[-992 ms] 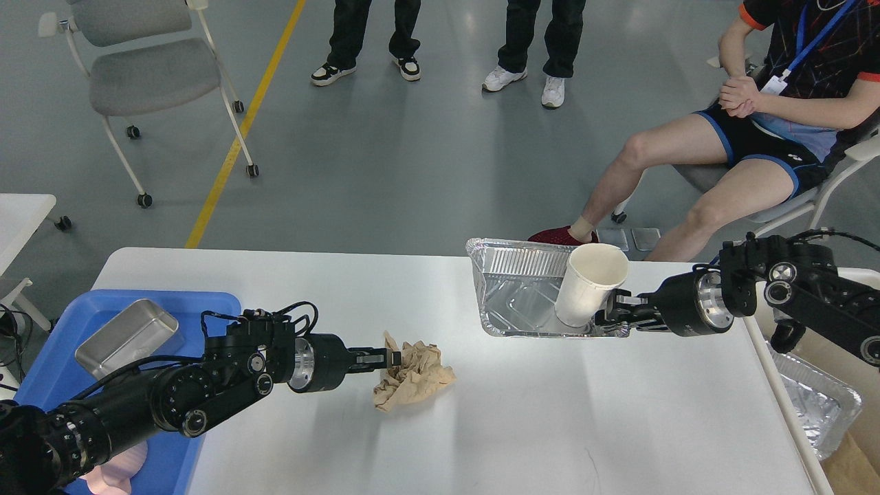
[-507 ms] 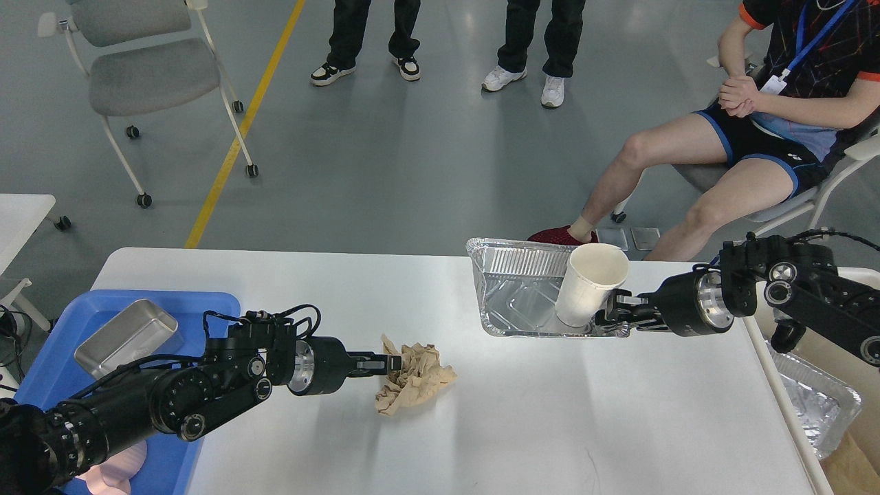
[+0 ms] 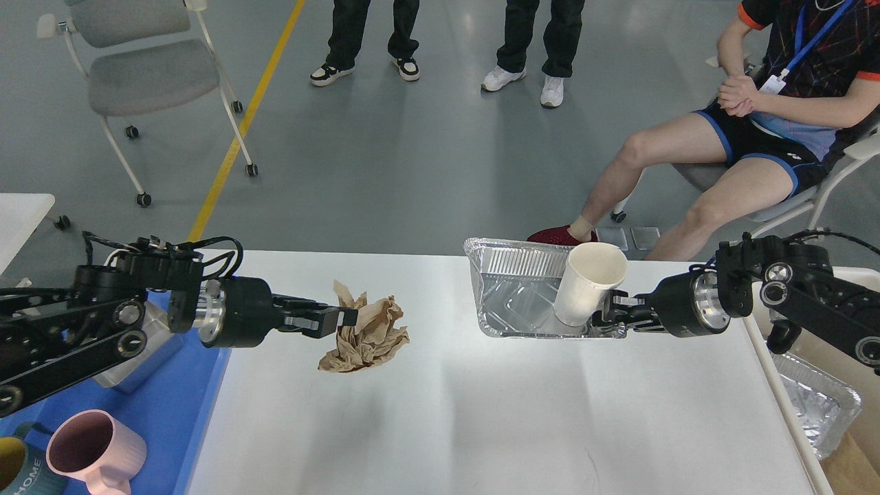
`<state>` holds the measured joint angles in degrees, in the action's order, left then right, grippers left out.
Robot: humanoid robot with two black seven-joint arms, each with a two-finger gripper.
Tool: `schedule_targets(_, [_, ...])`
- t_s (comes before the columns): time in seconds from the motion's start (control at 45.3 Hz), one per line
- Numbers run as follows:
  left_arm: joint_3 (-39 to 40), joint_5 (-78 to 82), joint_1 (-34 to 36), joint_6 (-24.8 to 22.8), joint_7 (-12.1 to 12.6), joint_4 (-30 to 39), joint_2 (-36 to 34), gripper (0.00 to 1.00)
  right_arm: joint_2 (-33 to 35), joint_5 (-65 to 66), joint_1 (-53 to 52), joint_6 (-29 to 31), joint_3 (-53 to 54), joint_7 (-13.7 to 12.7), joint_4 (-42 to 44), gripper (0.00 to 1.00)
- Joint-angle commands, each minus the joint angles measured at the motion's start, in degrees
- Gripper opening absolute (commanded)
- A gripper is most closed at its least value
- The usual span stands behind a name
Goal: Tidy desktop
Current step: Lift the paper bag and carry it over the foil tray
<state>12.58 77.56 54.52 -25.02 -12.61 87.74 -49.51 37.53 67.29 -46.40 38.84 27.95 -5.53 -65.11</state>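
The desktop (image 3: 481, 412) is the wide white tabletop in front of me. My left gripper (image 3: 347, 318) is shut on a crumpled brown paper (image 3: 368, 335) and holds it in the air above the desktop's left part. My right gripper holds a foil tray (image 3: 512, 302) in the air over the desktop's far edge, right of the middle, with a white paper cup (image 3: 590, 283) leaning inside it. My right gripper (image 3: 608, 317) is at the tray's near right corner, beside the cup's base, and looks closed on the tray's rim.
A blue bin (image 3: 175, 412) at the left edge holds a metal box (image 3: 134, 368), a pink mug (image 3: 93, 450) and another mug (image 3: 17, 474). A second foil tray (image 3: 818, 405) lies in a box off the right edge. People sit and stand beyond the desktop.
My left gripper has lifted the brown paper off the desktop and pulled it back to the left. The right gripper, tray and cup have barely moved.
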Motion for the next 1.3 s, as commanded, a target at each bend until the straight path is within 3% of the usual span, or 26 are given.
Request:
schedule_targets(0.0, [4.5, -0.7, 2.3, -3.6, -0.4, 5.5, -7.3, 0.00, -0.1, 0.0, 0.0, 0.0, 0.0, 0.0, 0.0, 0.00])
schedule_targets(0.331, [23.4, -6.4, 2.1, -18.3, -2.0, 8.3, -18.3, 0.00, -0.5, 0.1, -0.1, 0.0, 0.0, -0.1, 0.0, 0.00])
schedule_targets(0.529, [27.8, -8.2, 2.0, -21.4, -3.0, 8.3, -21.9, 0.01, -0.9, 0.1, -0.1, 0.0, 0.0, -0.1, 0.1, 0.00])
schedule_targets(0.662, [28.3, -8.7, 2.2, -20.9, -2.5, 8.3, -20.7, 0.01, -1.0, 0.1, -0.1, 0.0, 0.0, -0.1, 0.0, 0.00])
schedule_targets(0.772, [28.1, -8.5, 2.3, -20.4, -1.5, 7.5, -15.8, 0.02, -1.0, 0.1, -0.2, 0.0, 0.0, -0.1, 0.0, 0.00])
schedule_targets(0.97, [27.4, -6.8, 5.4, -19.5, 3.2, 4.8, -4.0, 0.02, -0.9, 0.0, -0.3, 0.0, 0.0, -0.1, -0.2, 0.00])
schedule_targets(1.279, [27.1, 5.8, 7.0, -19.5, 3.8, -6.5, 18.3, 0.02, -0.5, 0.0, -0.3, 0.0, 0.0, -0.1, -0.3, 0.00])
